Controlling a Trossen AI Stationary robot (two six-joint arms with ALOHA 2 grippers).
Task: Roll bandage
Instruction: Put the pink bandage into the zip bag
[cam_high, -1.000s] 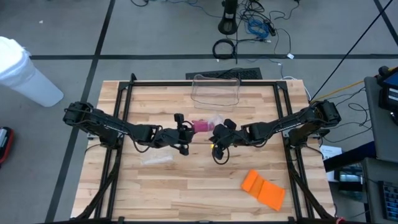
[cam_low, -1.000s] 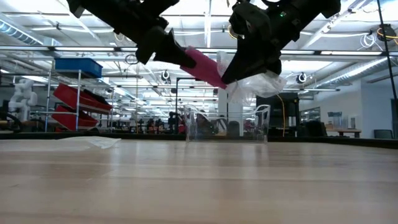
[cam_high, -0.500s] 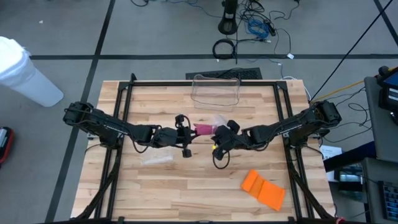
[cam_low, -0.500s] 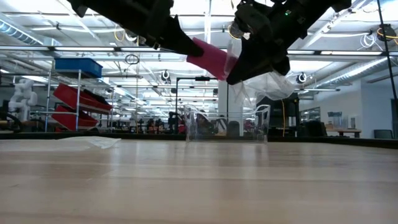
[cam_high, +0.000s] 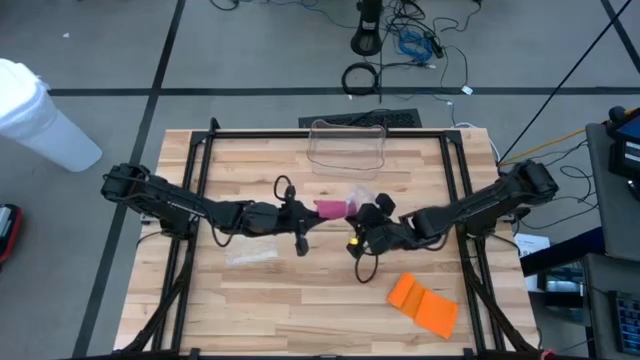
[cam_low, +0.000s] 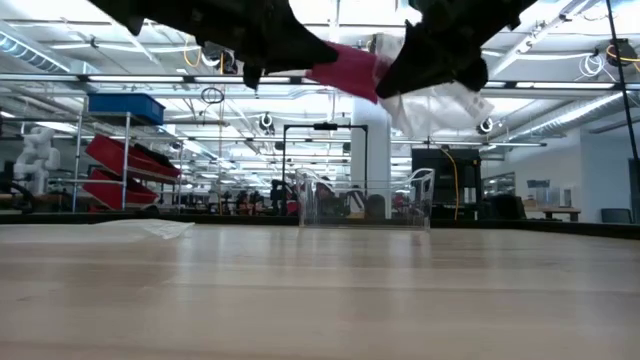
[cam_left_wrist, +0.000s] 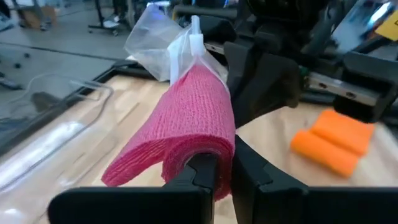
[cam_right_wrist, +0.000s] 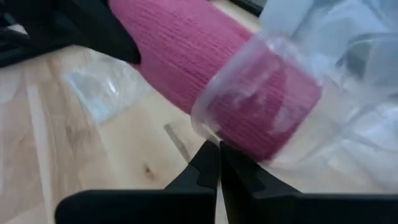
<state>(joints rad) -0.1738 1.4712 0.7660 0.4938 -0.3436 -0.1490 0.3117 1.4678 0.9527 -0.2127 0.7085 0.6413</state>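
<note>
the pink bandage roll (cam_high: 329, 208) hangs in the air over the middle of the wooden table (cam_high: 300, 310), its long axis running across the table from one arm toward the other. in the low view the roll (cam_low: 345, 68) lies nearly level, well above the tabletop. one end is pinched by the left gripper (cam_high: 304, 212), whose fingers are clamped on the edge of the roll; the left wrist view shows the two dark fingers (cam_left_wrist: 202, 173) closed on the wall of the roll (cam_left_wrist: 186, 134) at its hollow core. the other end sits inside a clear plastic wrapper (cam_high: 357, 196), and the right gripper (cam_high: 366, 216) is closed together on that wrapper, just beside the roll. in the right wrist view the fingers (cam_right_wrist: 208, 168) meet under the wrapper (cam_right_wrist: 298, 99), which sleeves the far end of the roll (cam_right_wrist: 186, 56).

the bandage is a knitted, ribbed pink fabric, wound loosely with a flattened, slightly open coil at the left gripper's end. the wrapper is crumpled and trails off behind the roll.

a clear plastic box (cam_high: 347, 145) stands at the far edge of the table. an orange bandage (cam_high: 424, 303) lies on the near right part of the table, and a scrap of clear plastic (cam_high: 250, 254) lies on the left part.
</note>
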